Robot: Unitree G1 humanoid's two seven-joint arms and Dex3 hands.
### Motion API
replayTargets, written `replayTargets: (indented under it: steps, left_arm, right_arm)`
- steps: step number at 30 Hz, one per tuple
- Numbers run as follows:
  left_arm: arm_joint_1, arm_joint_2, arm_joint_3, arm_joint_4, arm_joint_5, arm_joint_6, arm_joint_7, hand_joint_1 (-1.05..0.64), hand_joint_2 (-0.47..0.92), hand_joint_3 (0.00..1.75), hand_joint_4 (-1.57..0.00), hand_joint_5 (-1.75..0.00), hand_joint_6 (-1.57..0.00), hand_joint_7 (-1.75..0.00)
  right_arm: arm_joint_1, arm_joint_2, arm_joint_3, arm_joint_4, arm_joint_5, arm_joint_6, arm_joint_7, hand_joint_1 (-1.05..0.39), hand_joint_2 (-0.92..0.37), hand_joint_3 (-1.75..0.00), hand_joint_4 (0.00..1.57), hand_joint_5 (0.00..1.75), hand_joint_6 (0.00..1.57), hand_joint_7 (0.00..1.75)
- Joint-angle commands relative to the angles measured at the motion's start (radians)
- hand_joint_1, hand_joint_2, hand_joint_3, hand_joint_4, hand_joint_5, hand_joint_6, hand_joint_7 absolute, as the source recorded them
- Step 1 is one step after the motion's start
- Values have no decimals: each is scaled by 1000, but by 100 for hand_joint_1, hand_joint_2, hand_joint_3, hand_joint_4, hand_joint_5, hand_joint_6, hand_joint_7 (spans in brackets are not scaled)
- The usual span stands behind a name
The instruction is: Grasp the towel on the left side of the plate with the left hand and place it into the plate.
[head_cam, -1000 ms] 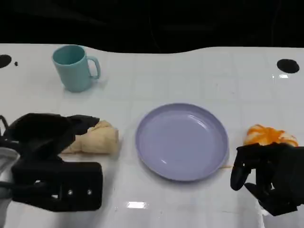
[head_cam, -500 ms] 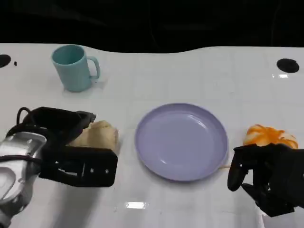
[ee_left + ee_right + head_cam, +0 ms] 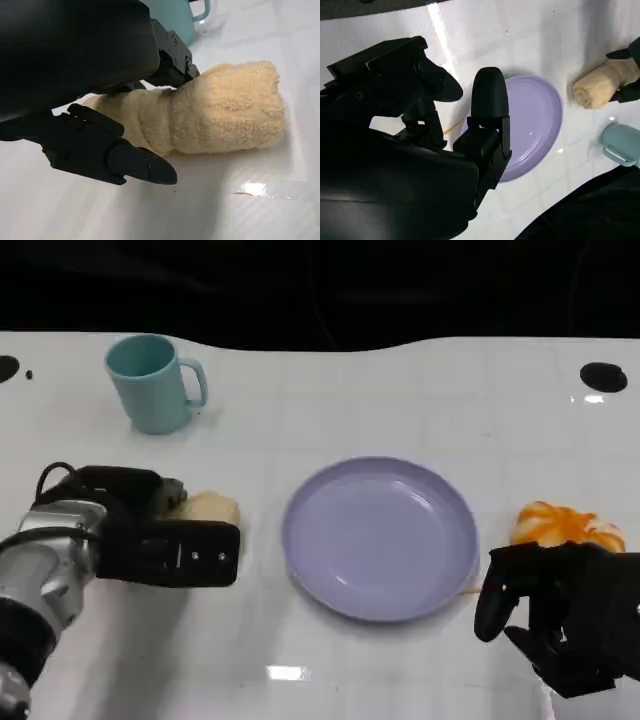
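Left wrist view: the towel (image 3: 220,112) is straddled by the spread fingers (image 3: 125,162) of the left hand (image 3: 150,530), one on either side; a firm grip cannot be confirmed.

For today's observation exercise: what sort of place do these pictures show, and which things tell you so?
Probably a robot test bench set up like a dining table: a white gridded table against a dark backdrop, with a lilac plate, a teal mug and a rolled towel laid out.
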Motion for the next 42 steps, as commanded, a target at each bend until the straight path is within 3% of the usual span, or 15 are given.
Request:
replayTargets:
  steps: [1,2,3,4,5,6,8,12,19,24,25,28,32,35,42]
  left_arm:
    - [-25,-1,-27,102,8,-57,85,-33,92,18,-79,-32,-85,-16]
    - [-22,1,-28,105,8,-78,125,-30,92,14,-82,-45,-95,-16]
    - [-16,4,-28,106,8,-101,176,-28,92,9,-82,-76,-105,-13]
    - [-13,5,-30,111,8,-117,211,-25,92,7,-81,-118,-111,-27]
    - [-9,5,-32,112,8,-127,243,-24,92,7,-79,-141,-101,-61]
    - [-8,5,-34,114,8,-133,262,-22,92,11,-83,-161,-85,-111]
    - [0,4,-30,111,1,-142,304,-20,92,19,-84,-172,-73,-148]
    - [11,-8,-7,84,-19,-106,351,-21,92,31,-85,-174,-60,-172]
    - [42,-29,61,-22,-93,-54,331,-21,90,37,-84,-175,-66,-157]
    - [80,-29,90,-175,-126,-64,316,-17,88,33,-85,-175,-57,-170]
    - [84,-29,93,-199,-132,-75,311,-16,87,37,-85,-175,-57,-172]
    - [92,-35,93,-265,-141,-83,292,-16,66,76,-84,-175,-57,-174]
    - [94,-72,87,-361,-154,-86,260,-21,60,81,-85,-175,-63,-149]
    - [90,-116,71,-406,-142,-83,257,-19,58,80,-87,-175,-59,-170]
    - [61,-232,31,-437,-107,-16,245,-16,48,98,-92,-175,-63,-175]
  right_arm:
    - [1,-2,-13,-11,11,0,-2,1,-62,-101,70,171,68,143]
    - [2,-4,-13,-10,11,-4,-1,1,-62,-101,70,172,68,144]
    - [2,-6,-14,-9,11,-5,-1,1,-61,-102,70,172,68,144]
    - [2,-6,-14,-8,12,-5,-1,1,-61,-102,70,172,68,144]
    - [3,-8,-14,-6,12,-9,0,0,-61,-102,70,172,68,144]
    - [3,-9,-15,-4,11,-11,0,0,-61,-102,70,172,67,144]
    - [3,-12,-15,-2,10,-15,1,0,-60,-103,70,172,67,144]
    - [4,-10,-16,1,13,-16,1,0,-60,-104,70,172,68,144]
    - [5,-15,-14,-2,9,-18,2,0,-61,-102,69,170,67,142]
    - [7,-13,-17,-2,14,-16,3,0,-60,-102,70,171,68,142]
    - [6,-13,-16,-3,13,-13,4,0,-60,-102,69,170,68,142]
    - [5,-18,-13,-5,9,-14,6,0,-60,-102,69,170,68,142]
    - [6,-21,-14,-2,10,-22,8,0,-60,-102,70,170,68,142]
    - [6,-25,-12,-8,5,-10,8,-1,-60,-103,69,169,68,141]
    - [8,-25,-16,-7,12,-14,13,0,-61,-101,70,168,68,141]
